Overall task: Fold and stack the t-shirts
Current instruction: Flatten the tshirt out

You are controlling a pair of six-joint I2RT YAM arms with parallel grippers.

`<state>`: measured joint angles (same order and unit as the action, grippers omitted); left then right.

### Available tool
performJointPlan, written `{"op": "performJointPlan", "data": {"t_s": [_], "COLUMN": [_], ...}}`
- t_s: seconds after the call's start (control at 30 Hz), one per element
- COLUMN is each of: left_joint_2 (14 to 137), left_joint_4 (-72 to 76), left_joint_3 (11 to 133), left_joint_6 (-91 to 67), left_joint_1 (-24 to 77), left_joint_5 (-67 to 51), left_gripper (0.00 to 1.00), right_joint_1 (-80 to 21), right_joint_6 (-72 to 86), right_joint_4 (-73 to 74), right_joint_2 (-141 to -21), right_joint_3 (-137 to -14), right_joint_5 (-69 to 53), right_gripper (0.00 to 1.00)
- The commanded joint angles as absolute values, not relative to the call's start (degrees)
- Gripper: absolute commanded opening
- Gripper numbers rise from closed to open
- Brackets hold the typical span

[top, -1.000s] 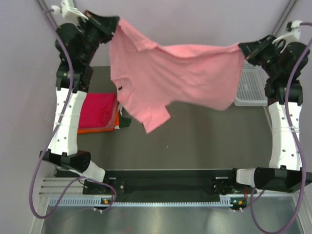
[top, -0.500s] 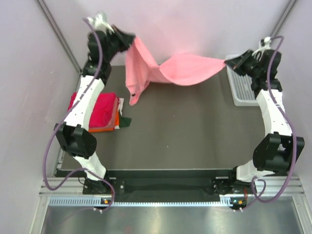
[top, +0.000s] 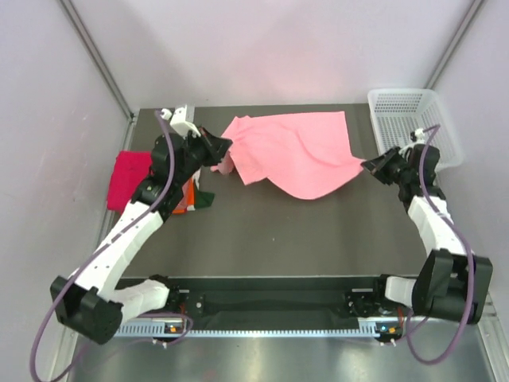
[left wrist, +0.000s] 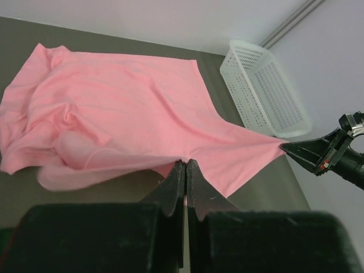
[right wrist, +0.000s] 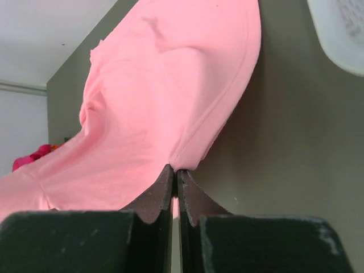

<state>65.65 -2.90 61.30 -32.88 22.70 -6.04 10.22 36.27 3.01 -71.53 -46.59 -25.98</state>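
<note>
The salmon-pink t-shirt (top: 294, 151) lies spread on the dark table at the back centre, rumpled at its left end. My left gripper (top: 225, 146) is shut on its left near edge; in the left wrist view (left wrist: 185, 162) the cloth (left wrist: 125, 114) is pinched between the closed tips. My right gripper (top: 367, 165) is shut on its right near corner, seen in the right wrist view (right wrist: 175, 169) with the shirt (right wrist: 153, 102) stretching away. A folded magenta-red t-shirt (top: 127, 177) lies at the left on an orange one (top: 186, 203), partly hidden by my left arm.
A white mesh basket (top: 413, 119) stands at the back right corner, also in the left wrist view (left wrist: 261, 85). A dark green scrap (top: 204, 199) lies beside the folded stack. Grey walls close in on three sides.
Both arms have come down and forward from high at the back. The pink shirt went from hanging stretched in the air to lying on the table.
</note>
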Motion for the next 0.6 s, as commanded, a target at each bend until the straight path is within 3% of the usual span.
{"op": "performJointPlan", "data": {"t_s": [0.0, 0.23, 0.57], "left_joint_2": [61.5, 49.8, 40.9], "left_joint_4": [-2.0, -11.5, -23.8], "left_joint_3": [57.2, 61.0, 84.4], "left_joint_6": [-31.6, -31.4, -29.9], "left_joint_1": [25.0, 25.6, 25.7], "left_joint_5": [-1.7, -0.5, 1.8], "left_gripper": [0.00, 0.00, 0.00], "right_joint_1": [11.9, 12.3, 12.3], "right_joint_6": [33.5, 30.9, 29.3], "right_joint_4": [1.8, 9.4, 22.1], "right_joint_2": [-63.9, -51.2, -29.4], "right_joint_3": [-42.4, -42.1, -61.9], "right_joint_5": [-22.9, -22.1, -16.5], "right_gripper": [0.00, 0.00, 0.00]}}
